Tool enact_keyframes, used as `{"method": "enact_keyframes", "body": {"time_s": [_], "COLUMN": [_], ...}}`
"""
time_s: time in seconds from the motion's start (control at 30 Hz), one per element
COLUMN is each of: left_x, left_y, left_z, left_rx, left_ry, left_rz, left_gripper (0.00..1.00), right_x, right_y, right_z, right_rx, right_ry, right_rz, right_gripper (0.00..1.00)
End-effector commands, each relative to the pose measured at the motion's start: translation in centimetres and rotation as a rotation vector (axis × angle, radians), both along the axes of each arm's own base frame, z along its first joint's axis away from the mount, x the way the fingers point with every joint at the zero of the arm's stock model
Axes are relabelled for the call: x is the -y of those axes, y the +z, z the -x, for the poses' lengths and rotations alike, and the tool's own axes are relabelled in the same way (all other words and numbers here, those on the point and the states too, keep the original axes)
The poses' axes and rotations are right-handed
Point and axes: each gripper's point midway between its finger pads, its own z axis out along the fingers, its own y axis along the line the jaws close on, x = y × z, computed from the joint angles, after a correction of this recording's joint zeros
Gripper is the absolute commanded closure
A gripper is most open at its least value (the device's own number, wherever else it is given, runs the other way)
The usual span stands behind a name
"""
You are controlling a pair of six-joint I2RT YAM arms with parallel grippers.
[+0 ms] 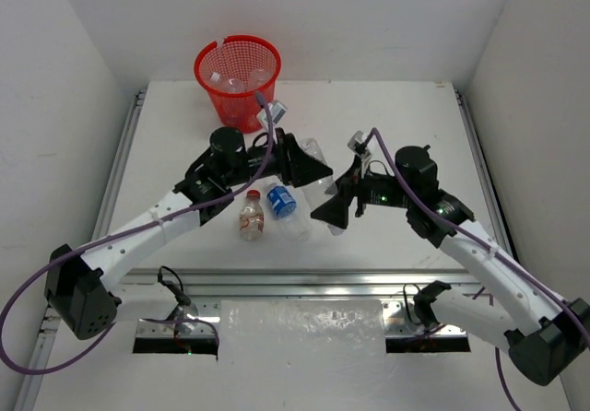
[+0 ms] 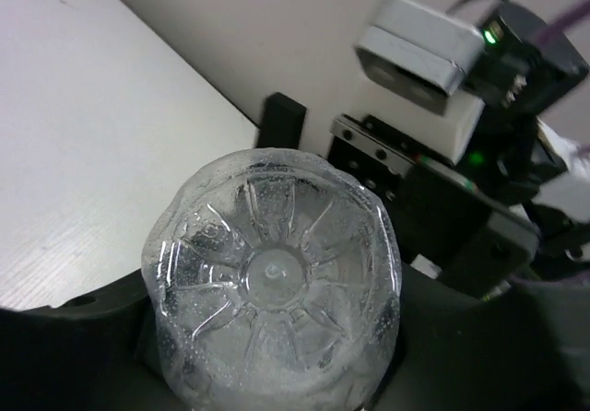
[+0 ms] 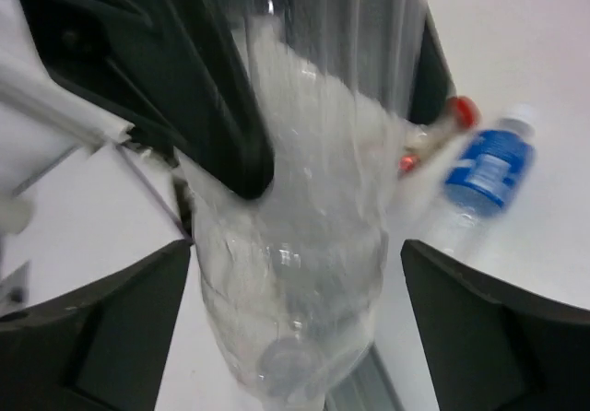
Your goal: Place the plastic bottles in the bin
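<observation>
My left gripper is shut on a plain clear plastic bottle and holds it above the table. The left wrist view shows the bottle's ribbed base squeezed between the jaws. My right gripper is open, one jaw on each side of the same bottle, whose neck end points away from the right wrist camera; the jaws stand apart from it. A blue-labelled bottle and a red-capped bottle lie on the table below. The red mesh bin stands at the back left with bottles inside.
The two arms meet over the table's middle, the right wrist camera block close to the left gripper. The blue-labelled bottle and the red cap show in the right wrist view. A metal rail runs along the near edge.
</observation>
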Motion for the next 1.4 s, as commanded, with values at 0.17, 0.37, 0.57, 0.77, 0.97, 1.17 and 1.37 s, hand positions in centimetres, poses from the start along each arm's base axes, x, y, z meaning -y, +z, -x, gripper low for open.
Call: {"method": "enact_keyframes", "body": {"time_s": [0.17, 0.37, 0.57, 0.77, 0.97, 1.17, 1.37], "left_x": [-15.8, -25.0, -27.0, -26.8, -26.7, -27.5, -27.0], "left_y": [9.7, 12.6, 12.4, 9.6, 13.8, 20.0, 15.0], "left_z": [-14.8, -27.4, -37.0, -42.4, -41.2, -31.8, -14.5], "left_rx": [0.061, 0.164, 0.313, 0.324, 0.403, 0.329, 0.120], "left_ry": [1.061, 1.428, 1.402, 1.332, 1.329, 1.303, 1.161], "left_rz": [-0.154, -0.226, -0.251, -0.141, -0.065, -0.048, -0.007], "left_gripper": [1.00, 1.00, 1.00, 0.37, 0.00, 0.00, 0.00], "right_x": [14.0, 12.6, 13.4, 14.3, 11.1, 5.2, -2.3], "right_y": [-5.3, -9.3, -10.2, -9.6, -11.8, -12.0, -11.6], "right_z": [-4.7, -1.8, -0.3, 0.2, 0.4, -1.7, -7.2], "right_rx": [-0.101, -0.207, -0.194, -0.157, -0.224, -0.244, -0.150], "right_ry": [-0.952, -0.825, -0.798, -0.817, -0.642, -0.427, -0.340], "right_rz": [0.249, 0.247, 0.290, 0.294, 0.311, 0.224, 0.412], "right_gripper": [0.01, 0.01, 0.01, 0.01, 0.01, 0.01, 0.01]}}
